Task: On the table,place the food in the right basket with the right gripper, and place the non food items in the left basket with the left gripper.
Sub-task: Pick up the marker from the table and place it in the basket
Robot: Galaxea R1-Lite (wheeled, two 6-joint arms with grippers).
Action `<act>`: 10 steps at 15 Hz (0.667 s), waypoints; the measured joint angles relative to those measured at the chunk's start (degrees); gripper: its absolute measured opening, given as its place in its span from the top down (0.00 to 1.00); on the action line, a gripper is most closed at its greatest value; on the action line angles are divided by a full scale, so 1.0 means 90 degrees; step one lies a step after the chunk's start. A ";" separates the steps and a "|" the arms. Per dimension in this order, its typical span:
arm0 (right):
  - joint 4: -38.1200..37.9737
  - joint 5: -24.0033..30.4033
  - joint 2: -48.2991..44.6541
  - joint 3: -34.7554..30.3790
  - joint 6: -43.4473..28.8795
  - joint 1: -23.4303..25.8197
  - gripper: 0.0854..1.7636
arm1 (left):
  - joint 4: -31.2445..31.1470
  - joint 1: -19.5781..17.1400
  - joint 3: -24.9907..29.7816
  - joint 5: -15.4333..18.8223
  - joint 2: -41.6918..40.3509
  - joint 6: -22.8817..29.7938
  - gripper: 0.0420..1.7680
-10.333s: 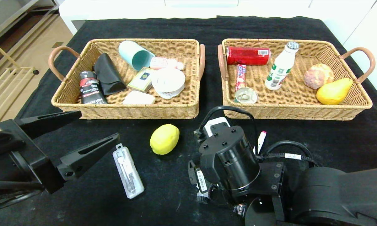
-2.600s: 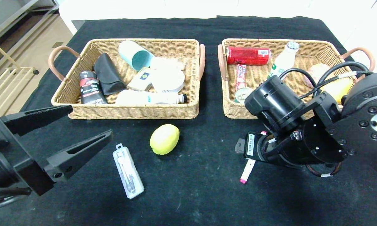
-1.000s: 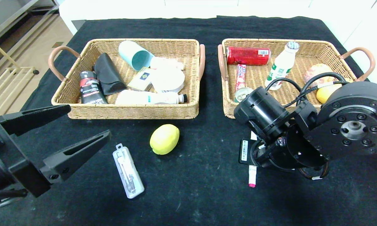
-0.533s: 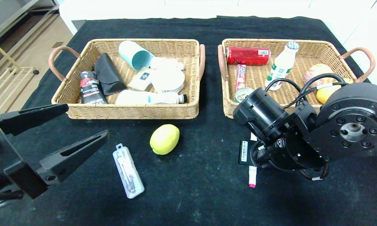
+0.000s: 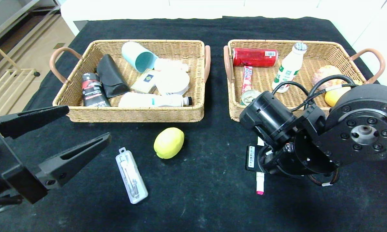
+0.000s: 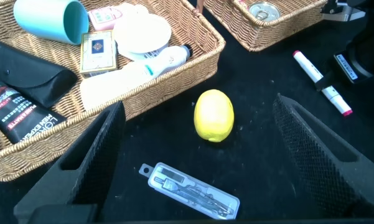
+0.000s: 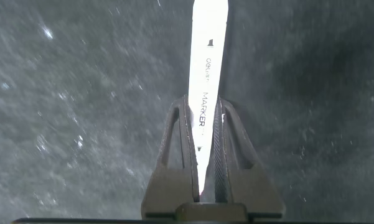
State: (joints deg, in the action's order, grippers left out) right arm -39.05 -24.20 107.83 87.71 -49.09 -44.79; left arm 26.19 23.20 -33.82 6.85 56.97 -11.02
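Head view. The right gripper sits low over the table, in front of the right basket, its wrist tipped downward. Over the last second it has barely moved; the marker pokes out beneath it, pink end pointing away from the baskets, and has shifted only slightly since half a second ago. The fingertips are hidden by the wrist body here. The left gripper hovers spread wide, with the clear case just beside its nearer finger and the lemon a little beyond. It has drifted only a little in the last seconds. The left basket already holds the brush bottle.

Left wrist view. Both fingers frame the scene, nothing between them. Clear case lies closest, lemon further out, marker far off beside the right arm.

Right wrist view. The fingers are clenched on the marker, which runs straight out past the tips over the black cloth.

Judgement: a non-food item is in the wrong hand; it belongs to the left side, so this looks like a repositioning toward the left gripper's reach, not a delivery. Whether the marker rests on the cloth or hangs just above it cannot be told.
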 joint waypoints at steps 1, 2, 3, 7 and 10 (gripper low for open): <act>-0.0012 -0.0003 -0.0049 0.0012 0.0016 -0.0009 0.89 | 0.0000 0.0000 0.0000 -0.0003 0.0000 0.0000 0.03; -0.0022 -0.0008 -0.0119 0.0027 0.0034 -0.0030 0.89 | 0.0000 0.0000 0.0000 -0.0003 0.0000 0.0000 0.03; -0.0038 -0.0009 -0.0209 0.0039 0.0065 -0.0077 0.89 | 0.0000 0.0000 0.0000 -0.0003 0.0000 0.0003 0.03; -0.0108 -0.0018 -0.0551 0.0081 0.0527 -0.0484 0.89 | 0.0000 0.0000 0.0000 -0.0008 0.0000 0.0000 0.03; -0.0087 -0.0018 -0.0612 0.0312 0.0929 -0.0782 0.89 | 0.0000 0.0000 0.0012 -0.0015 0.0007 0.0000 0.03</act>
State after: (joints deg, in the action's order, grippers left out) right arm -39.83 -24.36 102.32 90.52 -40.73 -51.82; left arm 26.19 23.20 -33.71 6.72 57.03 -11.02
